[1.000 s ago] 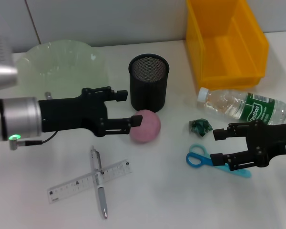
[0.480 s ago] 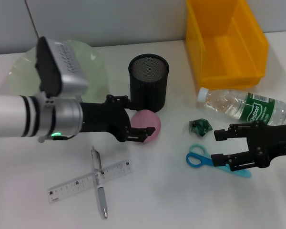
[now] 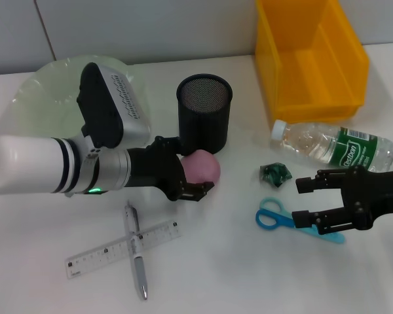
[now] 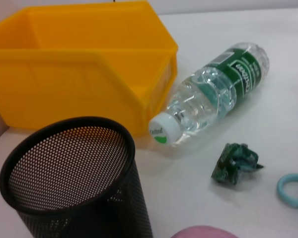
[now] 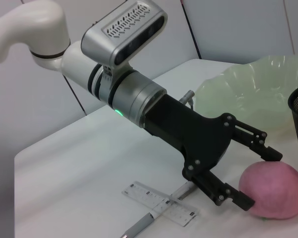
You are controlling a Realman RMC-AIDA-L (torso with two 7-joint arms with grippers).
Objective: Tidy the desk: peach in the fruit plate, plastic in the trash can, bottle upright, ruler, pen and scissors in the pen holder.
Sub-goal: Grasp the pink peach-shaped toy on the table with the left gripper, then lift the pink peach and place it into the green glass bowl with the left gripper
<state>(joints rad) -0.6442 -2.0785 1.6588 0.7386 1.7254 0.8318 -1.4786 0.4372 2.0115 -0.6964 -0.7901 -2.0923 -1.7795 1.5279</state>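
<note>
The pink peach (image 3: 205, 168) (image 5: 275, 193) lies on the white desk (image 3: 249, 275) in front of the black mesh pen holder (image 3: 204, 111) (image 4: 74, 183). My left gripper (image 3: 191, 171) (image 5: 260, 179) is open, one finger on each side of the peach. At the right, my right gripper (image 3: 300, 200) hangs open just above the light blue scissors (image 3: 275, 218). The bottle (image 3: 334, 147) (image 4: 213, 99) lies on its side, with the green plastic wad (image 3: 276, 173) (image 4: 234, 162) beside it. The clear ruler (image 3: 118, 248) (image 5: 161, 203) and the pen (image 3: 136, 252) lie crossed.
The pale green fruit plate (image 3: 46, 98) (image 5: 248, 94) stands at the back left, behind my left arm. The yellow trash can (image 3: 311, 59) (image 4: 79, 74) stands at the back right, right behind the lying bottle.
My left arm has rolled its wrist and pushed forward, so its fingers now straddle the peach. The right arm has not moved.
</note>
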